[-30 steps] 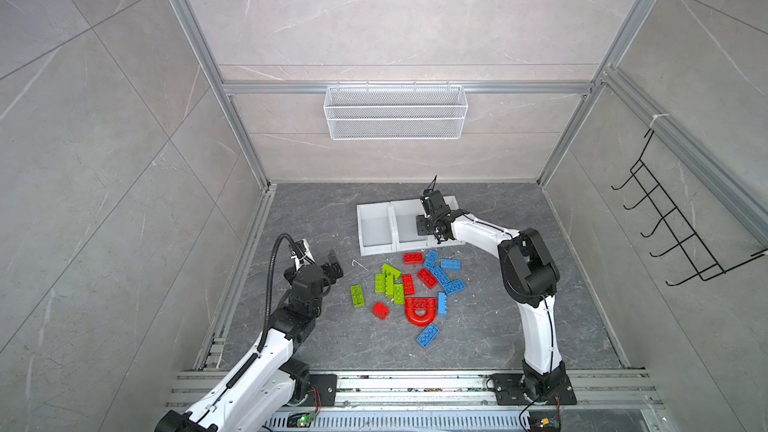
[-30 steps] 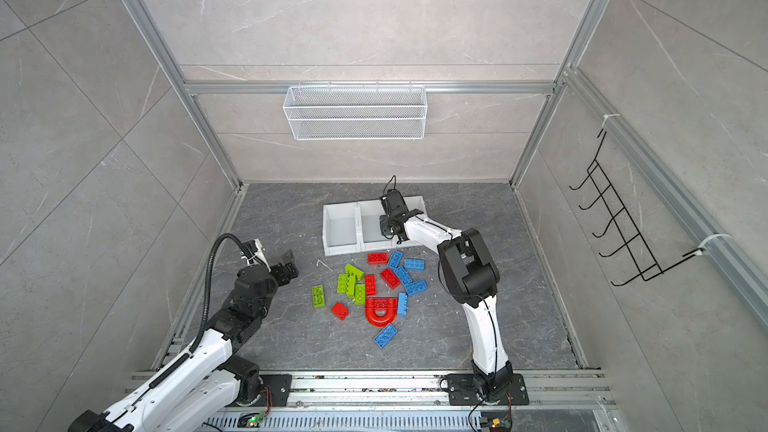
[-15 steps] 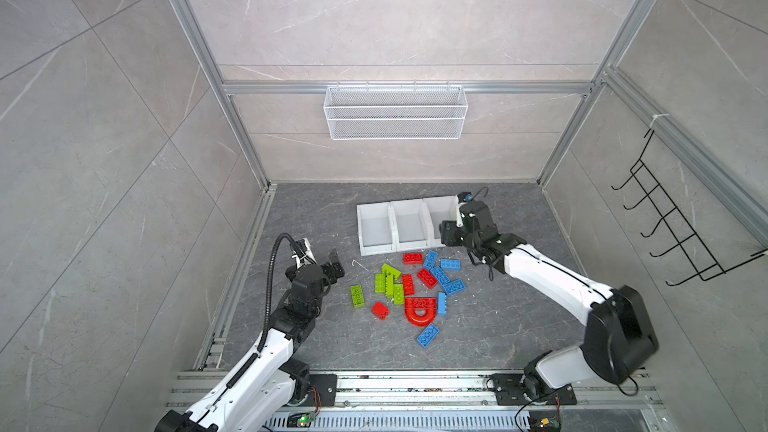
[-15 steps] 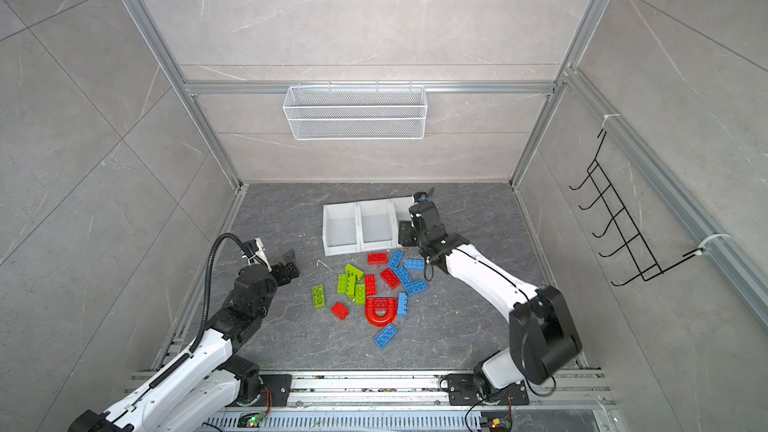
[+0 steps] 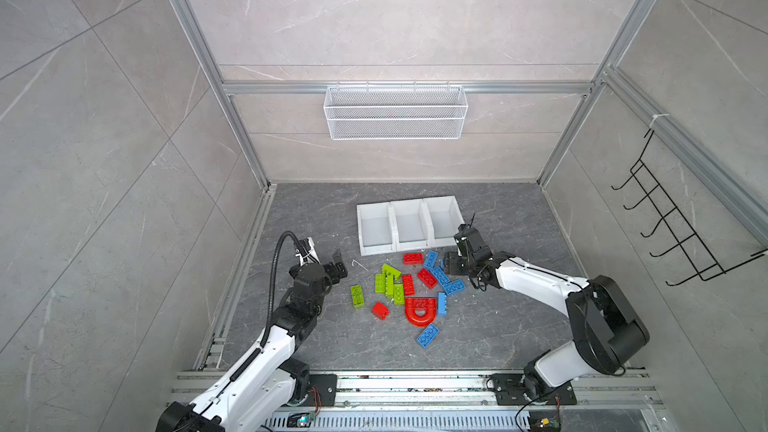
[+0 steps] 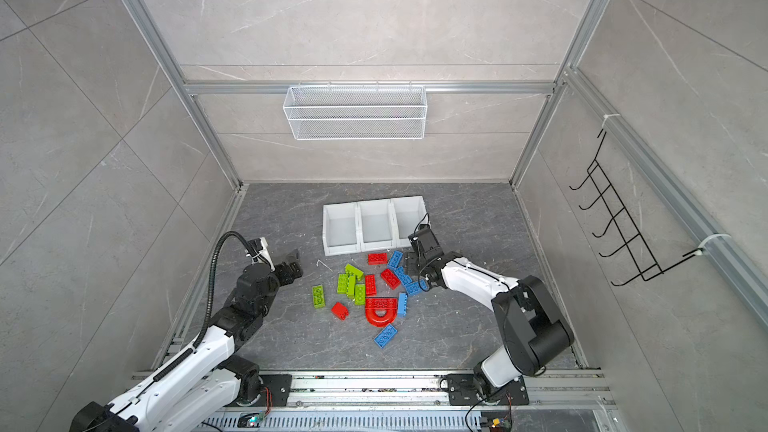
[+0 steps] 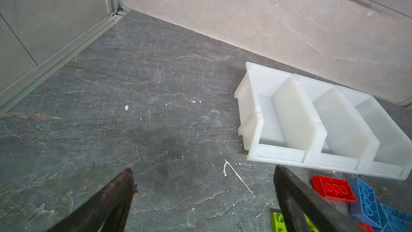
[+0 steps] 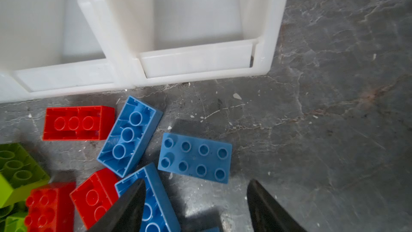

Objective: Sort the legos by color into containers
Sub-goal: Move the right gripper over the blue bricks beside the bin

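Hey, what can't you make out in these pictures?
- Right wrist view: the lower blue brick runs under a finger and off the edge.
- Left wrist view: a green brick is cut by a finger and the edge.
- Both top views: the right arm hides the right bin's front corner.

We have swung our right arm (image 5: 536, 282) off the containers (image 5: 409, 202) and down to the blue legos (image 5: 440, 275) at the pile's right edge, and its jaws have spread wider.

White-shelled left arm (image 5: 257, 365) and right arm (image 5: 536, 281), black joints, ribbed black cable (image 5: 273, 276), dark tapered jaws.
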